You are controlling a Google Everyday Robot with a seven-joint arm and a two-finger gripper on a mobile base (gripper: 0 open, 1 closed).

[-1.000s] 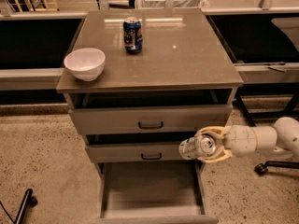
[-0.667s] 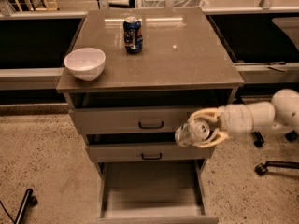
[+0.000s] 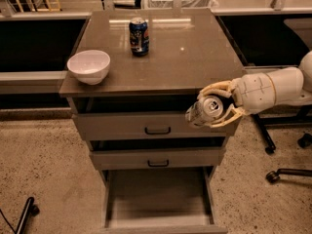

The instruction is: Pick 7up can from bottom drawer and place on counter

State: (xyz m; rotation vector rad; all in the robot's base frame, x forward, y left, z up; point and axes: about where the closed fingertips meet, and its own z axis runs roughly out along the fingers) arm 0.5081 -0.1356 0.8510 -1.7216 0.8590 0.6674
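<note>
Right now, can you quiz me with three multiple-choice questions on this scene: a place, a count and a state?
1. Where is the 7up can? A on the floor; B in the claw, before the top drawer; C on a shelf.
2. How many things stand on the counter? A one; B two; C four.
3. The bottom drawer is: A pulled open; B shut; C missing.
Answers: B, the claw grips it by the cabinet's right front; B, white bowl and blue can; A, its grey inside shows.
</note>
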